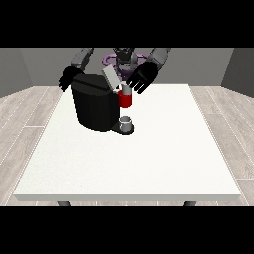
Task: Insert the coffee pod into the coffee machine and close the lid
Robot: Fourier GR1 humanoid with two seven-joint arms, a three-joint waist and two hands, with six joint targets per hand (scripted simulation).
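Note:
A black coffee machine stands on the white table left of the middle, near the far edge. Its grey lid is tilted up at the machine's top right. A red part shows at the machine's front, above a small grey cup on the drip base. No separate coffee pod is visible. The hand at the view's right hovers beside the raised lid with its fingers spread. The hand at the view's left hangs behind the machine's far left corner.
The table stretches broad and white towards the camera and to the right of the machine. A wooden floor surrounds it. The robot's torso stands behind the far edge.

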